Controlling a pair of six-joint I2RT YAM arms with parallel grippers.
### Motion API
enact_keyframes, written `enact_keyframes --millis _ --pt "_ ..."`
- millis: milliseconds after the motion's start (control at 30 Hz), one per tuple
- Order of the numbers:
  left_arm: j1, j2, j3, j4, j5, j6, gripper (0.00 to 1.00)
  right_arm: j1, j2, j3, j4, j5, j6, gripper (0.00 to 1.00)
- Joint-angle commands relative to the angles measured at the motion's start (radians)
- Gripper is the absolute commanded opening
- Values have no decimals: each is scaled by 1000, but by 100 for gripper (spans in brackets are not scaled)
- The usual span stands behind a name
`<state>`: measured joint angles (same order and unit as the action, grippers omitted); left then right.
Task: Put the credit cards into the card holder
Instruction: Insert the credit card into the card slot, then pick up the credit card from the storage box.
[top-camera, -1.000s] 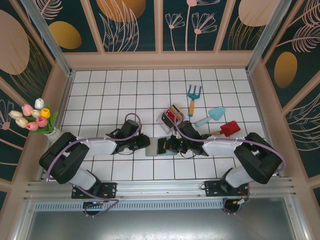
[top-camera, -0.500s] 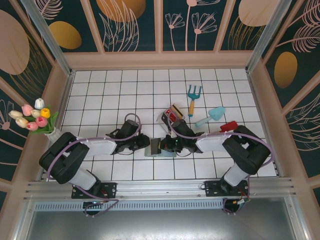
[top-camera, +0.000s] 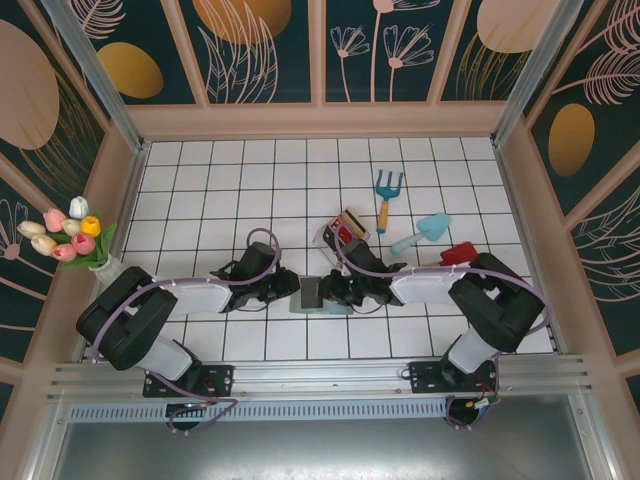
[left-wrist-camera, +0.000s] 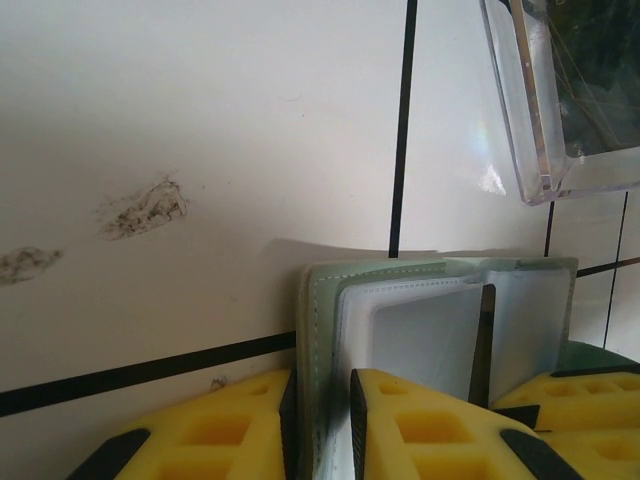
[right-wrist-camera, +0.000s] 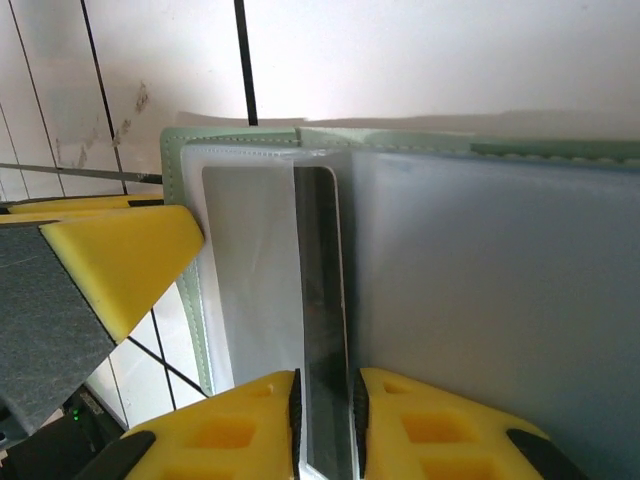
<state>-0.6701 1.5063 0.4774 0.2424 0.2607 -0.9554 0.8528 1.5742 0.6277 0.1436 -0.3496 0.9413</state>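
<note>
the left gripper (left-wrist-camera: 320, 425) is clamped on the edge of the card holder (left-wrist-camera: 440, 290) — one yellow finger sits on each side of the grey-green cover, where the stitched border shows. the holder lies open on the white tiled table (top-camera: 220, 190), its paler inner pockets facing up, between the two grippers at the near middle of the table.

the right gripper (right-wrist-camera: 325, 425) reaches in from the opposite side. its yellow fingers stand a narrow gap apart with a dark card (right-wrist-camera: 320, 300) between them; i cannot tell whether they press the card or only flank it. the card runs along the opening of a pale, see-through pocket close to the holder's fold, and how far it sits inside is not clear. the left gripper's yellow finger shows just beside that pocket's outer border.

just beyond the holder stands a clear tray (top-camera: 328, 238) — the other cards (top-camera: 345, 234) rest in it, red and tan among them. further right and well apart lie a blue toy fork (top-camera: 386, 192), a pale blue trowel (top-camera: 422, 232) and a red scoop (top-camera: 460, 256). a bunch of tulips (top-camera: 62, 235) sits at the left wall.
</note>
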Motion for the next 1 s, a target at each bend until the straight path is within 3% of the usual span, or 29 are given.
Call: enact_keyframes --millis 0,167,367,500,700,800,967 --pt "-8 41 -39 -50 -47 -8 25 6 -15 23 -80 29 -23 25" --pt "-10 41 -38 -46 -37 -5 24 8 44 34 -33 -20 -16 25" --pt "-8 29 -43 -30 -37 -18 24 26 100 91 18 -58 -21 10" --pt "-9 20 -41 -35 -42 -20 24 37 74 118 -51 -14 -49 13" --pt "-8 -56 2 -143 -132 -5 36 1 -150 148 -304 138 -157 25" --pt "-9 -101 59 -199 -184 5 44 -57 -246 212 -442 262 -268 40" --pt "1 -80 185 -184 -192 14 58 -187 -204 363 -638 481 -462 42"
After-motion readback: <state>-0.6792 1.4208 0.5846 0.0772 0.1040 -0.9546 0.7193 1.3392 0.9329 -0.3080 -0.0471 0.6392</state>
